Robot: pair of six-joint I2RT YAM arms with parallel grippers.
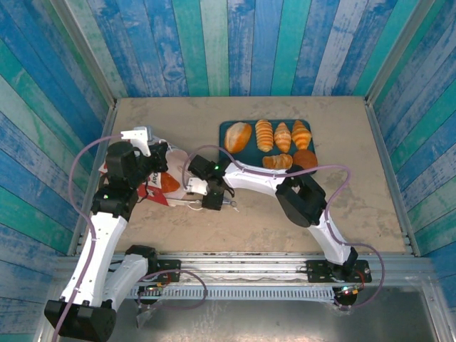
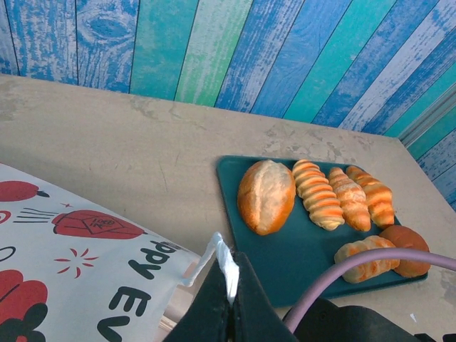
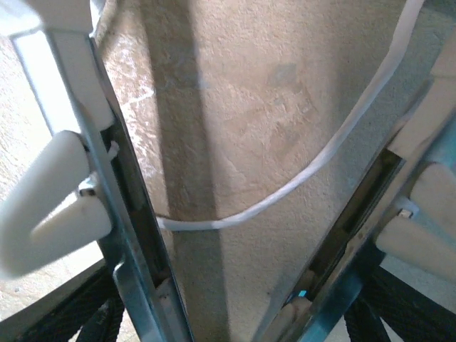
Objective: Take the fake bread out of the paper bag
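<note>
The paper bag (image 1: 151,184) lies on its side at the left, white with red shapes and black lettering (image 2: 71,271). My left gripper (image 1: 164,162) is shut on its white cord handle (image 2: 226,267). Six pieces of fake bread rest on a teal tray (image 1: 229,153): a loaf (image 2: 266,196), three croissants (image 2: 317,194), a small loaf (image 2: 365,258) and a bun (image 2: 405,246). My right gripper (image 1: 211,199) hangs open at the bag's mouth (image 3: 242,142), over a loose cord loop (image 3: 285,194) that lies on the table between its fingers. An orange patch (image 1: 169,184) shows at the bag; I cannot tell what it is.
Blue and green plank walls (image 1: 228,43) close in the tan table (image 1: 342,199) on three sides. A purple cable (image 2: 356,267) crosses the left wrist view near the tray. Bare tabletop lies to the right and front of the tray.
</note>
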